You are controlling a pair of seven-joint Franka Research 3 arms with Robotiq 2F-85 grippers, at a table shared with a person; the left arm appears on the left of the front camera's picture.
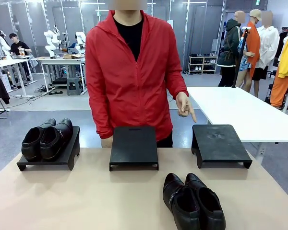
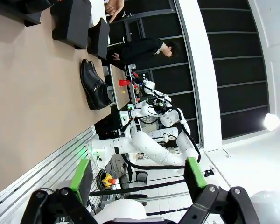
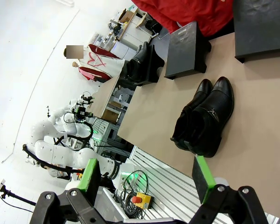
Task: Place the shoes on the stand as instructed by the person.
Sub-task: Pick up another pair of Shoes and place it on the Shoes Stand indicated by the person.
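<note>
One pair of black shoes (image 1: pixel 193 201) lies on the tan table near the front, right of centre; it also appears in the left wrist view (image 2: pixel 94 85) and the right wrist view (image 3: pixel 205 116). A second pair (image 1: pixel 47 139) sits on the left stand (image 1: pixel 72 149). The middle stand (image 1: pixel 134 146) and right stand (image 1: pixel 219 143) are bare. The person (image 1: pixel 129 72) in a red jacket points a finger (image 1: pixel 187 109) down towards the right stand. My left gripper (image 2: pixel 136 176) and right gripper (image 3: pixel 145 173) are both open, high off the table, holding nothing.
The tan table (image 1: pixel 77 196) has free room at the front left. A white table (image 1: pixel 240 110) stands behind the right stand. Other people and tables are farther off in the room.
</note>
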